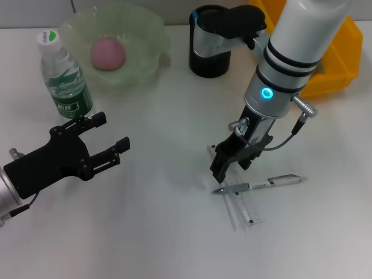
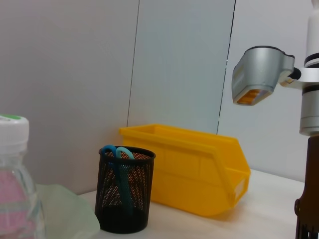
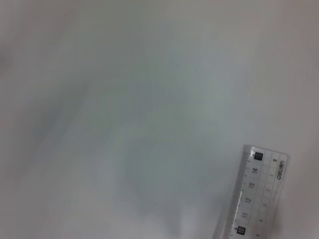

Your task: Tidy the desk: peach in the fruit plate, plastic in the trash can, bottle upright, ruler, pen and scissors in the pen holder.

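I see the right gripper low over the counter, just above the near end of the ruler; its jaws stand part open. The pen lies across the ruler. My left gripper hovers beside the upright bottle, jaws wide apart and holding nothing. The peach sits in the fruit plate. The scissors stand in the pen holder, next to the trash can.

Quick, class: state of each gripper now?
Left gripper: open, holding nothing, beside the bottle.
Right gripper: over the ruler; part open.
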{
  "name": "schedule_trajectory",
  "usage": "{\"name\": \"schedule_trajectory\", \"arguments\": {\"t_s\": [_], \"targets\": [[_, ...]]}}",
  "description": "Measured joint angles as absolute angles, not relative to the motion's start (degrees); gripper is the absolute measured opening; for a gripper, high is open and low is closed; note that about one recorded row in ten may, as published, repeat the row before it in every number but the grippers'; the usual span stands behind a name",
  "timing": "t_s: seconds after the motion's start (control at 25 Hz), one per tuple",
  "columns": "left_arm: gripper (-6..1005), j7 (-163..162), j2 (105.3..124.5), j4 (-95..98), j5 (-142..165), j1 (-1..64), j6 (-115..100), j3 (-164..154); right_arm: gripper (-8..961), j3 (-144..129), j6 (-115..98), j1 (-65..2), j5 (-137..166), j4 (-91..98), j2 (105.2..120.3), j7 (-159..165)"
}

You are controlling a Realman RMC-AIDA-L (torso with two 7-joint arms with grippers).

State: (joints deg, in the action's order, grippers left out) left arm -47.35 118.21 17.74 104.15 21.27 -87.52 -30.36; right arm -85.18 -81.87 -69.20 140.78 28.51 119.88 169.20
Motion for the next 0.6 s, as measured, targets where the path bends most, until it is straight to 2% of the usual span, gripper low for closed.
{"name": "schedule_trajectory", "arguments": {"t_s": [0.6], "targets": [[785,-47.38,118.3,17.75,104.0,20.65,-87.92,-30.57,638,-87.55,-81.38,-68.51,140.15,29.08,119.88,169.35]]}}
